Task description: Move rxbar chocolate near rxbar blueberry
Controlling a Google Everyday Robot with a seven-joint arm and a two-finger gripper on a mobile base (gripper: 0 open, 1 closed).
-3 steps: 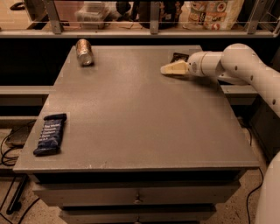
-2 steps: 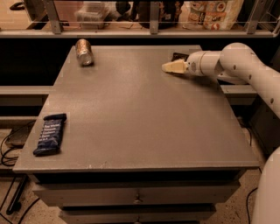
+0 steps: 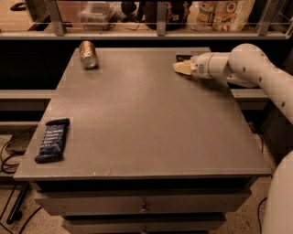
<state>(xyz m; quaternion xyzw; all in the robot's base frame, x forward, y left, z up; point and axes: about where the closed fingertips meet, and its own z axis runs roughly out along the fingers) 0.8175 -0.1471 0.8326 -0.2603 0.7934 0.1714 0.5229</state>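
The rxbar blueberry (image 3: pixel 52 140) is a dark navy wrapped bar with pale text, lying flat near the table's front left corner. The rxbar chocolate (image 3: pixel 184 58) shows only as a small black strip at the far right of the table, mostly hidden behind my gripper. My gripper (image 3: pixel 183 67), cream-tipped on a white arm coming in from the right, sits low over the table right at the black bar's near side. It is far from the blue bar.
A metal can (image 3: pixel 87 54) lies on its side at the far left of the grey table (image 3: pixel 146 123). A railed shelf with bags and containers (image 3: pixel 219 13) runs behind the table. Drawers are below the front edge.
My gripper has shifted slightly away from me, closer to the black bar. The blue bar and the can have not moved.
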